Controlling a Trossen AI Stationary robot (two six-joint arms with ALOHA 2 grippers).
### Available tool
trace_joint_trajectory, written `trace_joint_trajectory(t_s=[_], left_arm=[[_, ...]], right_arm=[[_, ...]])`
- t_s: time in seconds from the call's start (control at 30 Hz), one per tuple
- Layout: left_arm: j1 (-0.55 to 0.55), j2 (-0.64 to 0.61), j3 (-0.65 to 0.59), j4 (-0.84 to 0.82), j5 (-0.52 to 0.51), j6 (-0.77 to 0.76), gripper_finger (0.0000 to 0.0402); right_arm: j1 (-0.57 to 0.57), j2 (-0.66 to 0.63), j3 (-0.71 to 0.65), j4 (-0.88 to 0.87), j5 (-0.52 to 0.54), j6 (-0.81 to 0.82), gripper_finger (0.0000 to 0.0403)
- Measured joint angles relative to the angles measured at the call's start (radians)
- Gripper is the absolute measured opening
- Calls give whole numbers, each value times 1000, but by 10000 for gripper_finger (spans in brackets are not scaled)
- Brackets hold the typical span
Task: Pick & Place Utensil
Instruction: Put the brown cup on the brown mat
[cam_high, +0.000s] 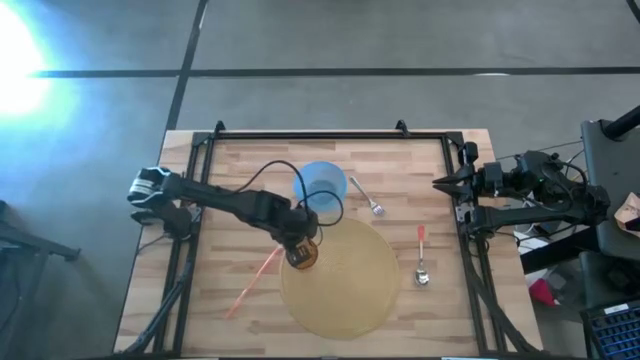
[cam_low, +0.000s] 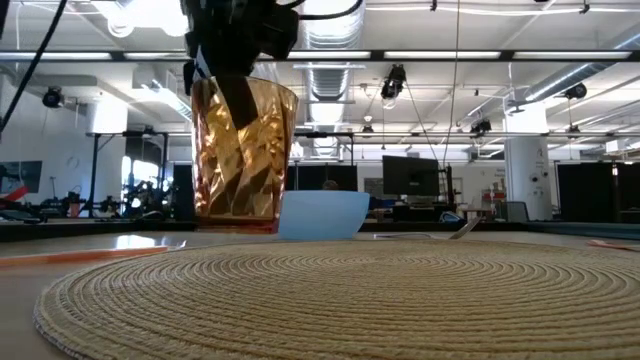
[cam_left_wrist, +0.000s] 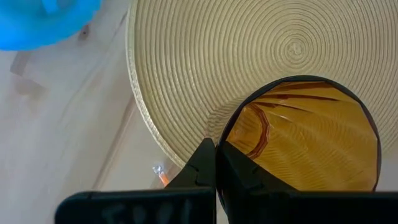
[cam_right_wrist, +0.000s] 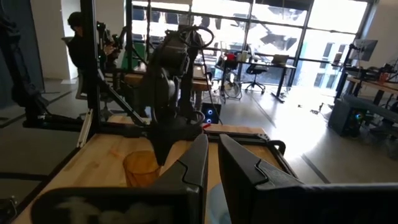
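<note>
**Left arm holds an amber cup over the mat's edge**

The left arm reaches from its base at the counter's (cam_high: 240, 170) left side diagonally toward the middle, its gripper (cam_high: 302, 243) pointing down at the far-left rim of the round woven placemat (cam_high: 345, 285). Its fingers (cam_left_wrist: 208, 165) are nearly together, pinching the rim of a ribbed amber cup (cam_low: 241, 155), one finger inside the wall and one outside. From table height the cup stands upright with its base just above the mat.

The right arm is drawn back at the counter's right edge, its gripper (cam_high: 443, 183) with fingers parted and holding nothing.

A red-handled spoon (cam_high: 421, 258) lies on the wood just right of the mat. A silver utensil (cam_high: 366, 197) lies near the blue bowl (cam_high: 320, 185), beyond the mat. An orange straw-like stick (cam_high: 252, 285) lies left of the mat.
</note>
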Motion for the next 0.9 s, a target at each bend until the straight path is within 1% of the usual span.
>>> trace_joint_trajectory(t_s=[0.13,0.17,0.27,0.43,0.63,0.8,0.9], left_arm=[[0,7,0,11,-21,29,3],[0,7,0,14,-27,34,3],[0,5,-3,17,-44,52,3],[0,4,-47,32,-71,52,3],[0,-19,-94,91,-70,50,3],[0,-23,-96,89,-55,53,3],[0,-23,-97,87,-45,65,11]], right_arm=[[0,0,0,0,0,149,34],[0,0,0,0,0,165,34],[0,0,0,4,0,171,34],[0,0,0,4,0,174,34],[0,0,0,6,0,210,34],[0,0,0,7,0,227,34],[0,0,0,11,0,227,34]])
